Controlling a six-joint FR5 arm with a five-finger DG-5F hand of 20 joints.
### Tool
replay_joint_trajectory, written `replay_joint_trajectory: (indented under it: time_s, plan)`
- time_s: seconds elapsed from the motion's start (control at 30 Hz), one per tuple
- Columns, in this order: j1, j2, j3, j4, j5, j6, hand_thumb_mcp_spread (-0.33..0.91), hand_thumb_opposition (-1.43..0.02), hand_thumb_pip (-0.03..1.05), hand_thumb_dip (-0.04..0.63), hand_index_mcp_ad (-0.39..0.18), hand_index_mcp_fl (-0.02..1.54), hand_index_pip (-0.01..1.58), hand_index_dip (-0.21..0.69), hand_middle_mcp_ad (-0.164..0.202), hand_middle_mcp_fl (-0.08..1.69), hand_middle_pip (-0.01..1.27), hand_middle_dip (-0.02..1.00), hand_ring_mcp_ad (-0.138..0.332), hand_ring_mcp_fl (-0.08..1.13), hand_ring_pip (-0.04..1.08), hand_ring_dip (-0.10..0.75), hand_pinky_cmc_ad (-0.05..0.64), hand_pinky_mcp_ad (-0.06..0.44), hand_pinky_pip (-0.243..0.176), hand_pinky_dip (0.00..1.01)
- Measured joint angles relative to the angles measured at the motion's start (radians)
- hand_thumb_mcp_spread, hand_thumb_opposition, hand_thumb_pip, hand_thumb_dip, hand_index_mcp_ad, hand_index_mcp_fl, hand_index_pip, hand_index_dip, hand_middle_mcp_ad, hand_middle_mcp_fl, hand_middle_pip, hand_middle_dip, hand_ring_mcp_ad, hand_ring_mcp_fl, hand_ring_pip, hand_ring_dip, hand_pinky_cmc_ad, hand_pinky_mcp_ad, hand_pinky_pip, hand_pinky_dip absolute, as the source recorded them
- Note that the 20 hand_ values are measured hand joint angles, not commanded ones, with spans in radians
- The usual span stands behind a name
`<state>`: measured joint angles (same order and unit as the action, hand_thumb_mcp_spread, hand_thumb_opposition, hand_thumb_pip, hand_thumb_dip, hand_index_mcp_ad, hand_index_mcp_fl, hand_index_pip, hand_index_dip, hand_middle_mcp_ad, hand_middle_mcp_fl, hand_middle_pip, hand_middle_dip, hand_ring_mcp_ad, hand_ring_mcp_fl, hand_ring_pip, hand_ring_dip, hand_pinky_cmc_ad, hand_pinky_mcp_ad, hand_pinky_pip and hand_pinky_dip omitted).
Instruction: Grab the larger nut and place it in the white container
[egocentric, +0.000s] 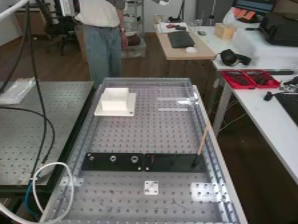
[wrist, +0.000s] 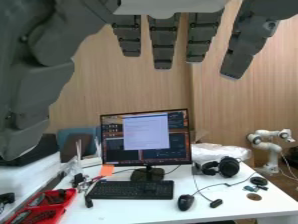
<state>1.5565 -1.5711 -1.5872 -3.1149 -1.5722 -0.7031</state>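
wood panelling (wrist: 126, 95) backs the hand (wrist: 163, 42), released with straight fingers, partly cut off by the wrist view's edge.

Computer gear and red trays (egocentric: 249, 87) at right

The trays sit on a white desk (egocentric: 256, 107); black headphones (egocentric: 234, 58) lie farther off; a monitor (wrist: 145, 137) stands behind a black keyboard (wrist: 131, 189), a mouse (wrist: 185, 202) beside it; an office chair (egocentric: 61, 26) stands far left; a thin stick (egocentric: 203, 140) slants upright near the right rail.
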Motion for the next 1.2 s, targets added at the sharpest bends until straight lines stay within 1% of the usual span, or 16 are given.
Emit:
replay_joint_trajectory:
  time_s: [0.23,0.37,0.57,0.73,0.77,0.87,0.93,1.03,1.1,1.2]
  plan:
    - [-0.004,0.005,-0.012,0.004,0.0,0.004,0.18,-0.73,0.46,0.049,-0.047,0.02,0.09,0.035,0.086,0.04,0.14,0.19,0.159,0.0,0.09,0.066,0.353,0.309,-0.08,0.4]
    - [-0.005,0.01,-0.03,0.015,0.006,0.004,0.18,-0.73,0.46,0.049,-0.047,0.02,0.09,0.035,0.086,0.04,0.14,0.19,0.159,0.0,0.09,0.066,0.353,0.312,-0.08,0.4]
    - [-0.004,0.019,-0.087,0.055,0.028,0.005,0.18,-0.73,0.46,0.049,-0.047,0.02,0.09,0.035,0.086,0.04,0.14,0.19,0.159,0.0,0.09,0.066,0.349,0.312,-0.08,0.4]
    - [-0.005,0.028,-0.166,0.115,0.056,0.013,0.18,-0.74,0.48,0.051,-0.047,0.02,0.09,0.035,0.089,0.06,0.14,0.19,0.157,0.0,0.09,0.066,0.349,0.311,-0.08,0.4]
    - [-0.005,0.03,-0.183,0.128,0.063,0.015,0.18,-0.74,0.48,0.063,-0.044,0.02,0.09,0.035,0.089,0.06,0.14,0.19,0.157,0.0,0.09,0.066,0.353,0.311,-0.08,0.4]
    - [-0.006,0.036,-0.239,0.173,0.084,0.018,0.18,-0.76,0.52,0.075,-0.044,0.02,0.09,0.028,0.091,0.05,0.14,0.19,0.161,0.0,0.09,0.066,0.353,0.311,-0.08,0.4]
    - [-0.006,0.04,-0.273,0.203,0.097,0.018,0.19,-0.76,0.55,0.079,-0.044,0.02,0.08,0.016,0.091,0.08,0.14,0.19,0.161,0.0,0.09,0.066,0.349,0.314,-0.08,0.4]
    - [-0.01,0.048,-0.337,0.257,0.124,0.02,0.19,-0.77,0.57,0.099,-0.047,0.04,0.1,0.0,0.091,0.09,0.14,0.19,0.161,0.0,0.08,0.075,0.349,0.311,-0.08,0.41]
    - [-0.013,0.051,-0.366,0.28,0.135,0.023,0.19,-0.77,0.58,0.11,-0.052,0.04,0.11,-0.01,0.087,0.1,0.14,0.19,0.162,0.0,0.09,0.08,0.349,0.312,-0.08,0.43]
    - [-0.022,0.049,-0.413,0.31,0.155,0.027,0.2,-0.77,0.62,0.113,-0.056,0.06,0.18,-0.04,0.093,0.12,0.13,0.19,0.162,0.0,0.09,0.082,0.349,0.311,-0.079,0.43]
